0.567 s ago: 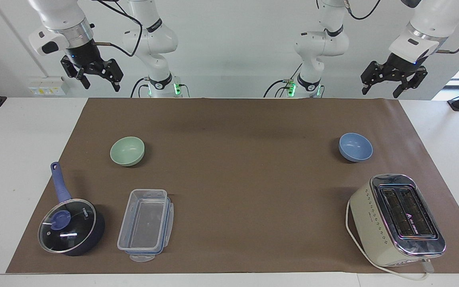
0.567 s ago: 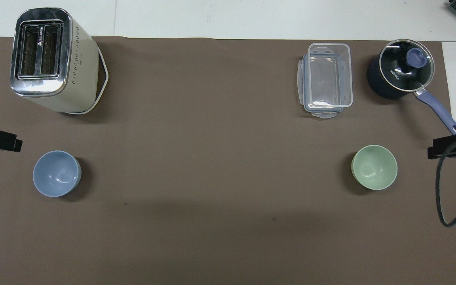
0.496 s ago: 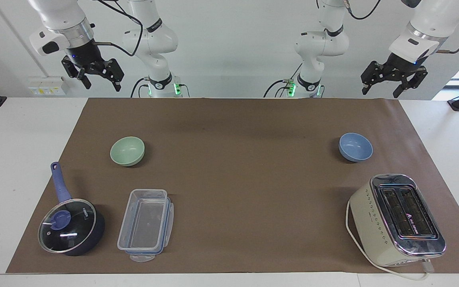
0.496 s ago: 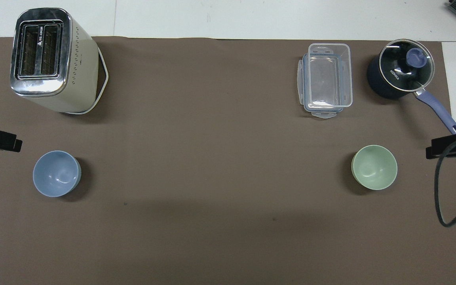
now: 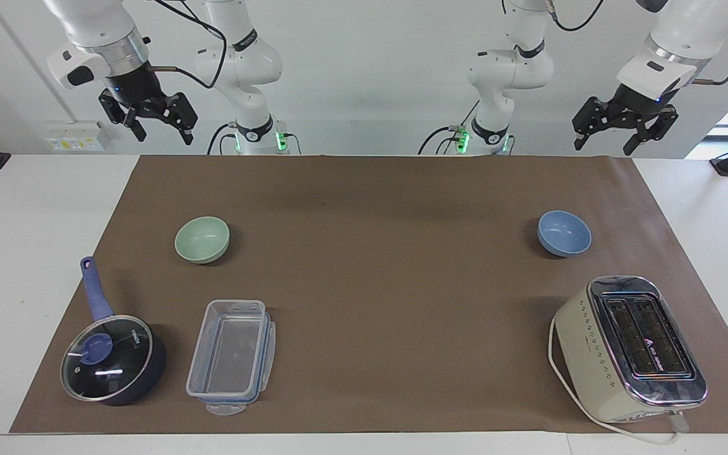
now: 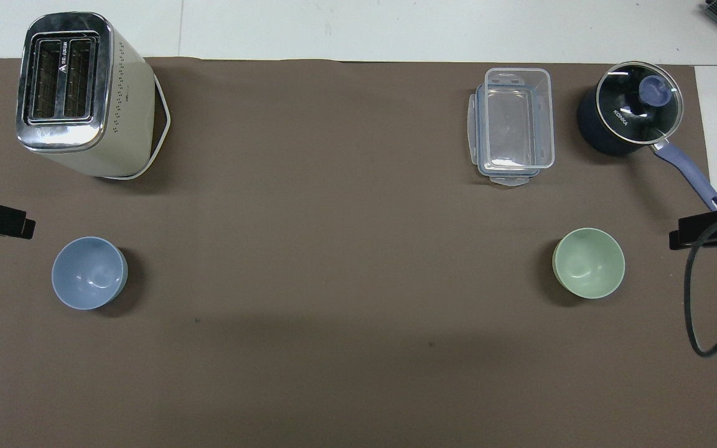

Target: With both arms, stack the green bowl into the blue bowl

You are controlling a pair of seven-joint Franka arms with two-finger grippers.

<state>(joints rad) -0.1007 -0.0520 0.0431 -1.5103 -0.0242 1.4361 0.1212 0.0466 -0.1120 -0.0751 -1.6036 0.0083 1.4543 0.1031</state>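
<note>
The fingers of the right gripper (image 5: pixel 160 129) stand wide apart and hold nothing; the gripper hangs in the air over the right side of the desk, at the right arm's end. The fingers of the left gripper (image 5: pixel 605 140) are likewise spread wide and empty, hanging over the left side of the desk at the left arm's end. Both arms wait, raised clear of the desk (image 5: pixel 29 253).

A brown mat (image 5: pixel 389 303) covers most of the desk. The green bowl (image 5: pixel 202 239) sits upright on the mat toward the right arm's end, apart from everything else. The blue bowl (image 5: pixel 564 233) sits upright toward the left arm's end, at about the same depth from the robots, so that the two bowls are well apart with bare mat between them.

Farther from the robots than the green bowl lie a clear plastic container (image 5: pixel 231 356) and, beside it toward the mat's corner, a dark blue saucepan (image 5: pixel 111 357) with a glass lid, its handle pointing toward the robots. Farther from the robots than the blue bowl stands a cream toaster (image 5: pixel 629 347), near the mat's other corner on that edge, its white cord (image 5: pixel 582 404) looping round its base.
</note>
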